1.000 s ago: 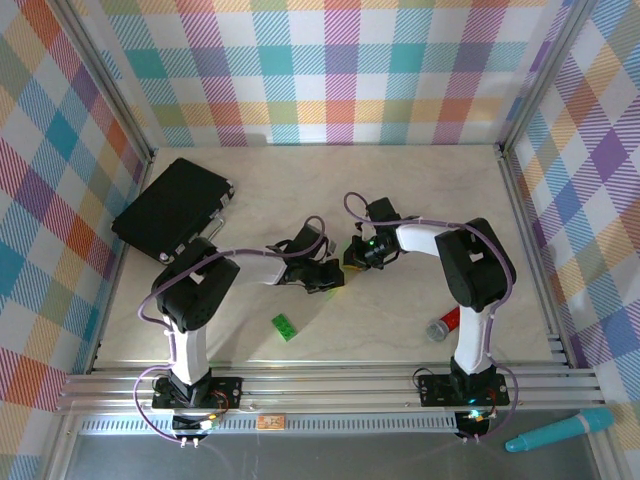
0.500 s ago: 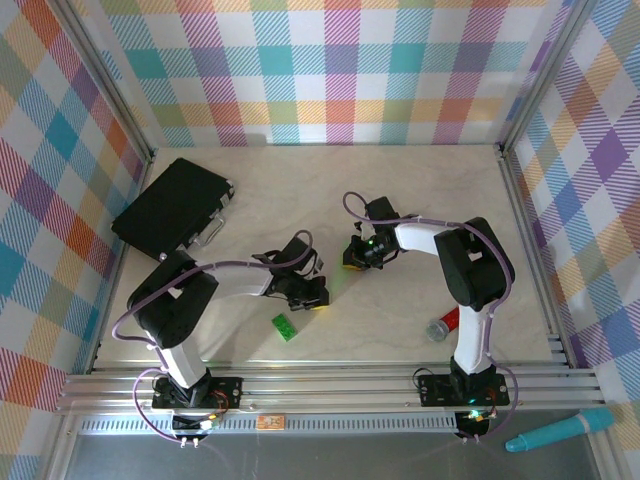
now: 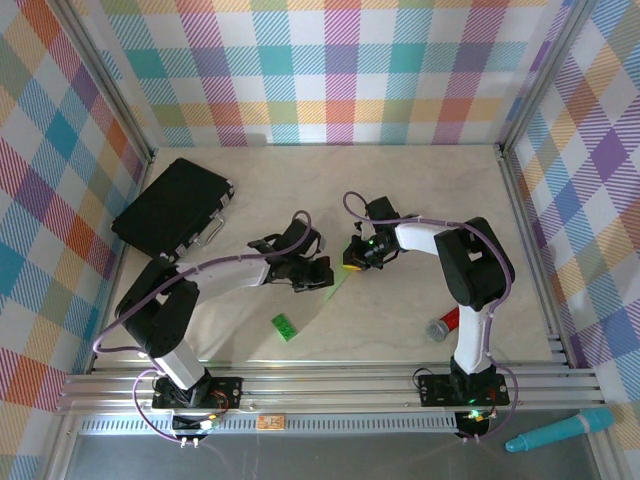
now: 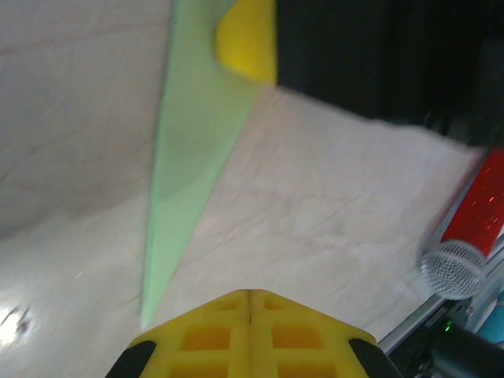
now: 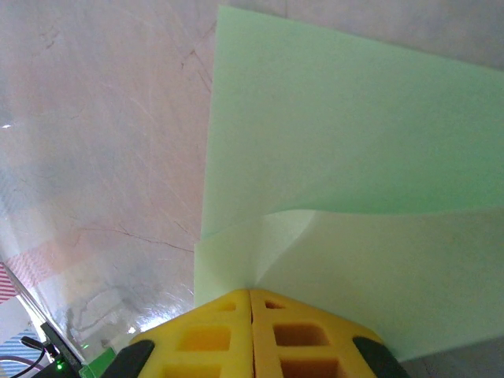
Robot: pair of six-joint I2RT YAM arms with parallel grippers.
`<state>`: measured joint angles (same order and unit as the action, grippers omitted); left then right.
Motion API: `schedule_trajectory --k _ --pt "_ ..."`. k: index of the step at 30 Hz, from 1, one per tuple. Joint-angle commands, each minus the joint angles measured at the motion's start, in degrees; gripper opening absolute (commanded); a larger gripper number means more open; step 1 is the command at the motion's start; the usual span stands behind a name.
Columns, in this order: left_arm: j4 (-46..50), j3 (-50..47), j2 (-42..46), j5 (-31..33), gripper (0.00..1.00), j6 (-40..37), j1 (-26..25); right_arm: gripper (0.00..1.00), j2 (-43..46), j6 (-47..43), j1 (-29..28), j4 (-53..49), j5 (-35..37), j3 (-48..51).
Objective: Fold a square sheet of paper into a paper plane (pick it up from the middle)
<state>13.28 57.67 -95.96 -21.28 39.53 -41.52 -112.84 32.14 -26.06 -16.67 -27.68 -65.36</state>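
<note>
Sitting near the middle of the table (image 3: 430, 190), the sheet of paper (image 3: 338, 284) is pale green and not flat: in the right wrist view a paler layer of it (image 5: 378, 268) bends up over the darker part.

The right gripper (image 3: 352, 262) is at the far end of the paper. Its yellow fingers (image 5: 205, 339) are pressed together on the paper's edge, w/ the fold running into the seam between them. The right arm bends its elbow at the right side, forearm going left toward the centre, wrist low over the table.

The left gripper (image 3: 318, 274) is just left of the paper. Its fingers (image 4: 205, 339) are closed on each other w/ nothing between. In the left wrist view the paper (image 4: 193, 157) is a narrow green wedge just beside the tips. The left arm has its elbow out to the left, forearm stretched right & low.

Further out: a green toy brick (image 3: 285, 326) on the near side, a red microphone (image 3: 443, 325) w/ mesh head by the right arm, and a black case (image 3: 175, 208) at the far left.
</note>
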Motion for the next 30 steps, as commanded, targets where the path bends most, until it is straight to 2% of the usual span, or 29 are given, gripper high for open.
schedule_trajectory --k 1,4,8,20,30 --pt "-3.17 2.61 -4.58 1.84 0.00 2.31 -0.19 0.09 -4.07 -0.50 -0.26 -5.18 6.61 2.52" --pt "-5.03 3.60 -7.89 3.76 0.00 2.94 0.28 0.09 -3.72 -0.79 -0.28 -4.39 5.81 2.52" --pt "-9.09 4.31 -11.68 2.60 0.00 4.82 0.91 0.09 -3.01 -1.20 -0.22 -3.61 4.92 2.35" --pt "-3.60 -0.12 -13.72 3.37 0.00 6.43 0.91 0.10 0.11 -4.25 0.03 1.44 2.85 1.88" --pt "2.13 0.01 -14.16 3.08 0.00 6.23 0.92 0.09 2.32 -7.53 3.26 13.08 1.52 7.73"
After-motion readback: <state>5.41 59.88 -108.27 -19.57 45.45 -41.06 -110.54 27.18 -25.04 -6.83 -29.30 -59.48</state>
